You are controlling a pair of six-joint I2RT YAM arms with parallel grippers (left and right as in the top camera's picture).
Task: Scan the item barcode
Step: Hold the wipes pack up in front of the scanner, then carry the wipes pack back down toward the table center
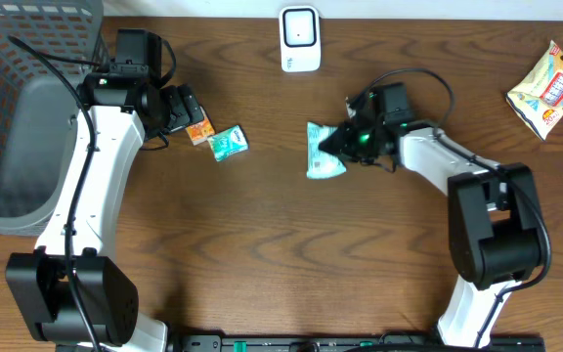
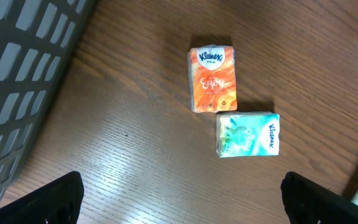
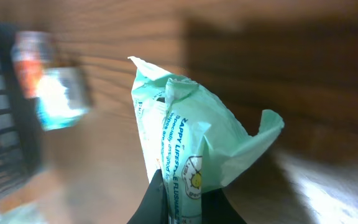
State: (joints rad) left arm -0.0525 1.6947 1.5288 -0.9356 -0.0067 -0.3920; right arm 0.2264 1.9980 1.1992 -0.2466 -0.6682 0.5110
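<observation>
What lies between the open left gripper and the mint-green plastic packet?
An orange tissue pack and a teal tissue pack, seen overhead.

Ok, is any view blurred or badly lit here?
Right wrist view: the pale green plastic packet in the shut right pincer is fairly sharp, but the brown wooden table and small tissue packs behind it are smeared. Left wrist view: crisp, evenly lit, and the print on those packs is legible. Overhead view: sharp except for the blurred right arm, no glare.

Orange tissue pack (image 2: 212, 79) just beside teal tissue pack (image 2: 247, 134), wooden table (image 2: 135, 162), grey basket (image 2: 17, 74) left, left gripper (image 2: 180, 205) spread wide
</observation>
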